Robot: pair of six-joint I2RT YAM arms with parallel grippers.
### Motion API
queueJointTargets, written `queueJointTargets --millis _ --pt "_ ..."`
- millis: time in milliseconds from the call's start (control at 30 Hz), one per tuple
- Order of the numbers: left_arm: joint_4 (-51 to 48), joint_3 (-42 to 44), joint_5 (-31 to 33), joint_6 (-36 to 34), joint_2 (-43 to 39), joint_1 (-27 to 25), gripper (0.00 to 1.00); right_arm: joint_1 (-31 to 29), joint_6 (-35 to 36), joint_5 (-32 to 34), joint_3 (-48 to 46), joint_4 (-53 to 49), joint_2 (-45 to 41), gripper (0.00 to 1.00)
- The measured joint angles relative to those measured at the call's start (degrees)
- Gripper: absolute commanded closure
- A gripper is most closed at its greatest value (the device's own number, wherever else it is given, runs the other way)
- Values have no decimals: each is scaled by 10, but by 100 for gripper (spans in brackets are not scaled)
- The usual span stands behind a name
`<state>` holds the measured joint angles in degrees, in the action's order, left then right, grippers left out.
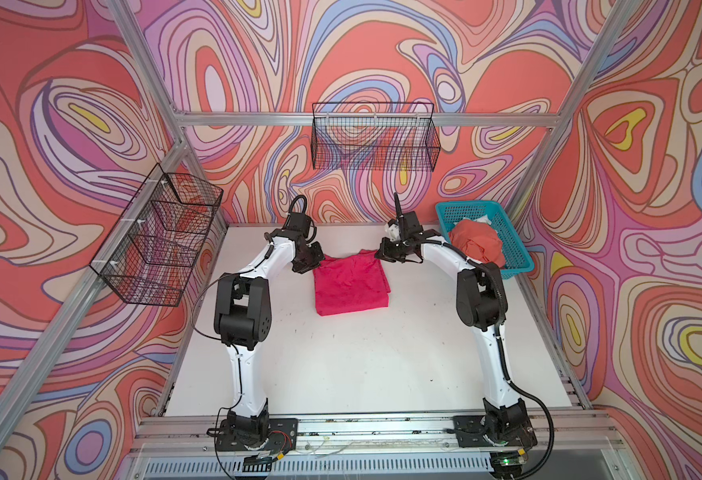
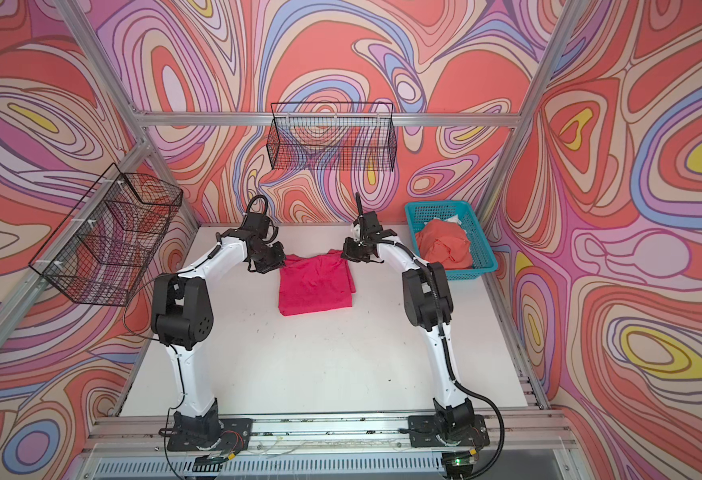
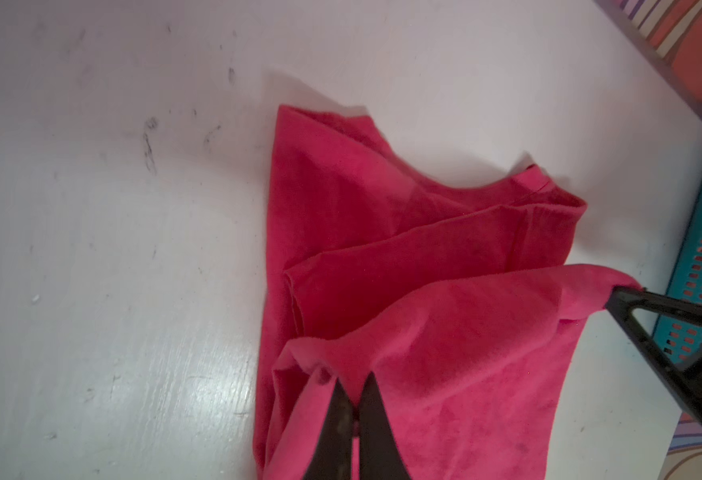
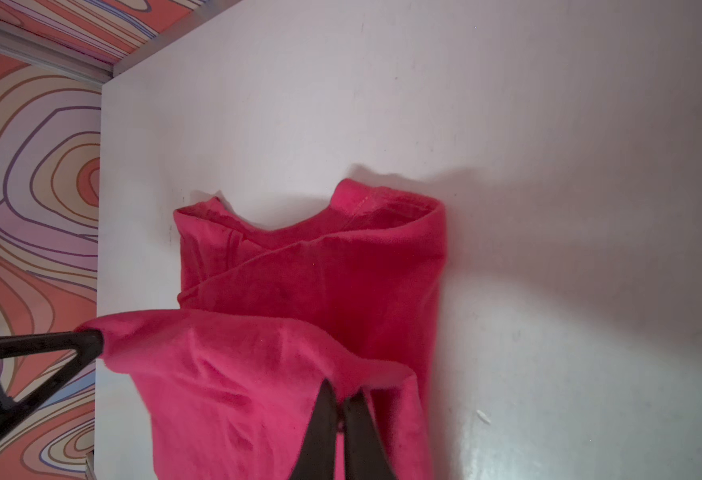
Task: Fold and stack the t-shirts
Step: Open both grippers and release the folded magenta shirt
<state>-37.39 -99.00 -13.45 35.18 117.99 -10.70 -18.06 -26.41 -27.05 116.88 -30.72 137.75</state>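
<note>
The matte white table (image 1: pixel 341 357), scuffed with dark marks, carries the magenta t-shirt (image 1: pixel 351 291) at its far middle. The shirt is soft, nappy cloth folded into a rough rectangle with a scooped neckline. At the far right corner, a rectangular teal mesh basket (image 1: pixel 521 259) holds the crumpled coral t-shirt (image 1: pixel 476 243). The left gripper (image 3: pixel 352 397) and right gripper (image 4: pixel 342 397) have slim black tapered fingers. Each is pinched tight on a corner of the magenta shirt's lifted fold.
</note>
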Motion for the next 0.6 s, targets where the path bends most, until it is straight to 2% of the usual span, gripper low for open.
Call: queueJointTargets --millis 67,100,133,167,200,267,300,400,600 --pt "5 -7 2 0 1 2 100 2 -3 0 11 7 10 100" --pt "10 -9 3 0 3 2 94 2 -5 0 14 11 14 94" --pt "12 -13 5 0 8 2 82 2 -8 0 16 15 16 82" --pt "15 -15 7 0 12 3 67 2 -12 0 19 16 18 74" --pt "19 -17 12 0 20 3 51 3 -14 -1 23 19 22 60" --pt "21 -17 24 1 31 3 33 3 -14 -5 31 29 28 46" --pt "21 -16 33 3 36 3 31 3 -15 -5 32 33 30 40" --pt "29 2 62 9 33 5 21 3 -6 -3 32 41 30 37" --pt "40 46 90 11 -11 3 28 0 -2 4 -23 65 -4 40"
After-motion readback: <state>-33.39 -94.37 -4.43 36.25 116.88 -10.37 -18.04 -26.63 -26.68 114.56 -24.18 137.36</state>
